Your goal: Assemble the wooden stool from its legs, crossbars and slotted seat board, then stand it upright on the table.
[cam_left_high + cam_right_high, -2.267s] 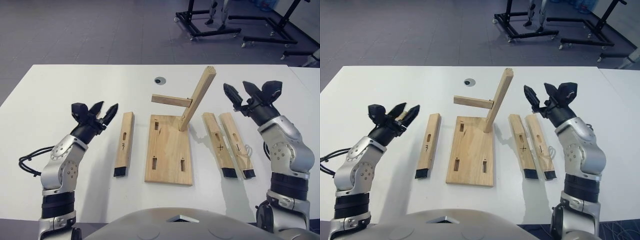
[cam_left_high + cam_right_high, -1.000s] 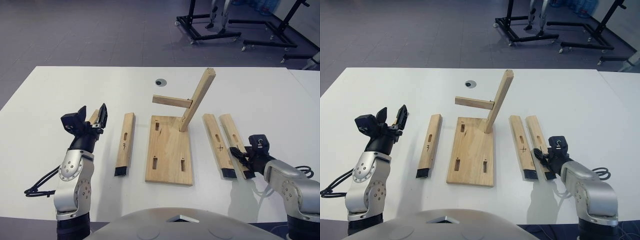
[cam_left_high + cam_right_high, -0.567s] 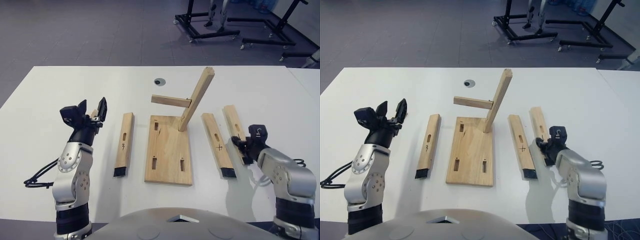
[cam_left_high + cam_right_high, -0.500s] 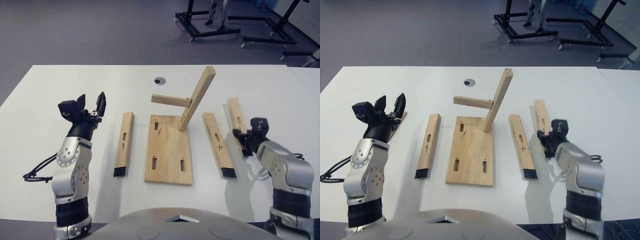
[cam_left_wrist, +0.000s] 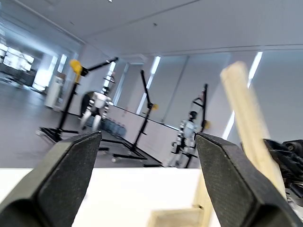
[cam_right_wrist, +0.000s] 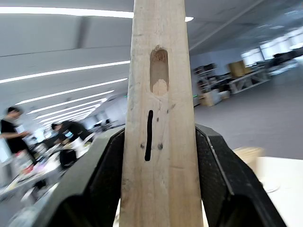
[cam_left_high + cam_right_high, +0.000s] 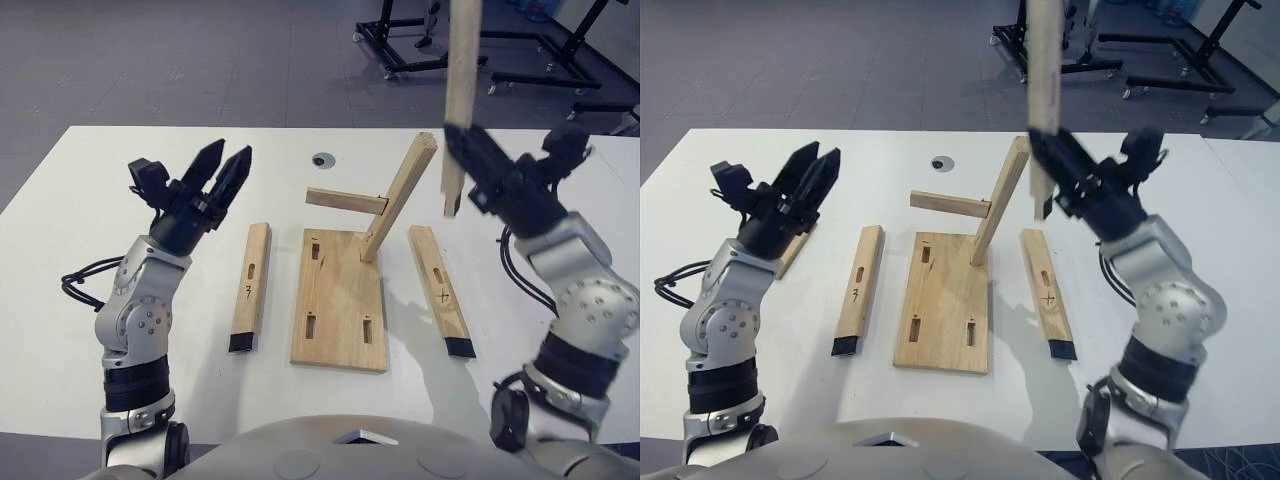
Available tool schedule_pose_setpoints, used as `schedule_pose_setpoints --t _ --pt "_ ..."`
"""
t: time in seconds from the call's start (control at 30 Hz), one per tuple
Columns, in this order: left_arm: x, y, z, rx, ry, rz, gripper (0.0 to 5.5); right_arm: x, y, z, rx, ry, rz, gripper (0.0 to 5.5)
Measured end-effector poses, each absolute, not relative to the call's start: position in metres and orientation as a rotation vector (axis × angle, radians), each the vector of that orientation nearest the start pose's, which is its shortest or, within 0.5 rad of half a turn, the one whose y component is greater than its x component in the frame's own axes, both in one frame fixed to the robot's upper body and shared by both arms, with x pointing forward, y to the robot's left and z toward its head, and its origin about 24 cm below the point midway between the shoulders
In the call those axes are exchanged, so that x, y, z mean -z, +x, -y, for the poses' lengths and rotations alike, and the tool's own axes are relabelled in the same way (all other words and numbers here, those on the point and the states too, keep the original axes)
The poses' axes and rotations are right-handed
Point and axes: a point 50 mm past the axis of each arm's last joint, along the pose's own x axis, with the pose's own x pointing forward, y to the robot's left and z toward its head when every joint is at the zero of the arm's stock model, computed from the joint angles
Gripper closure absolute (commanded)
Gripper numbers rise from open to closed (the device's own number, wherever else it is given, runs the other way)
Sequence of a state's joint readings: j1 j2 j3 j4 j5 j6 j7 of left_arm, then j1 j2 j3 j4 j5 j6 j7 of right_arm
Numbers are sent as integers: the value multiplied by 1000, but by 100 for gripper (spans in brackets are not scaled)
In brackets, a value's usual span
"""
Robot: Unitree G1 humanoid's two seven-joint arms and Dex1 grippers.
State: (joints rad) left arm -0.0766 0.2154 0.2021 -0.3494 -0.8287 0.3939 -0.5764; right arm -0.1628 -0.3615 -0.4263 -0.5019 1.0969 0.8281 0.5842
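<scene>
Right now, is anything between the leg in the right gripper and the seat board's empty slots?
Only the leaning leg with its crossbar, standing in the seat board's far right corner beside the held leg. The near slots are open.

Bright overhead light (ceiling strips) — soft shadows

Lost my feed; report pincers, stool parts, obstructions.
Right pincer shut on leg, held aloft. Left pincer open, empty. Seat board carries fitted leg with crossbar; flat legs flank it.
</scene>
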Motion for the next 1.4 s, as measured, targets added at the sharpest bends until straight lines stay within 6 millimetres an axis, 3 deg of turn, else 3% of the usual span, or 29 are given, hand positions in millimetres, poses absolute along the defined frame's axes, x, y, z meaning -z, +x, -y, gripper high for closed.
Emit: schedule_pose_setpoints --t 0.17,0.27,0.5,0.6,0.87,1.1,1.4 --pt "-132 239 -165 826 -514 183 191 -156 214 160 -1071 474 13 350" --pt "-132 237 -162 899 -510 167 191 -151 213 149 -1146 475 9 350" --pt "-139 229 -153 1155 -730 82 191 -149 227 120 -1364 435 7 350" --pt "-142 235 -147 1176 -772 42 191 -144 231 115 -1381 446 -7 350" --pt "-146 228 -145 1243 -860 22 191 -148 232 105 -1446 497 46 350" --pt "-149 222 -140 1300 -865 21 191 -149 237 111 -1438 592 29 350" --pt "-146 227 -128 1319 -832 7 191 -142 229 103 -1514 516 -58 350"
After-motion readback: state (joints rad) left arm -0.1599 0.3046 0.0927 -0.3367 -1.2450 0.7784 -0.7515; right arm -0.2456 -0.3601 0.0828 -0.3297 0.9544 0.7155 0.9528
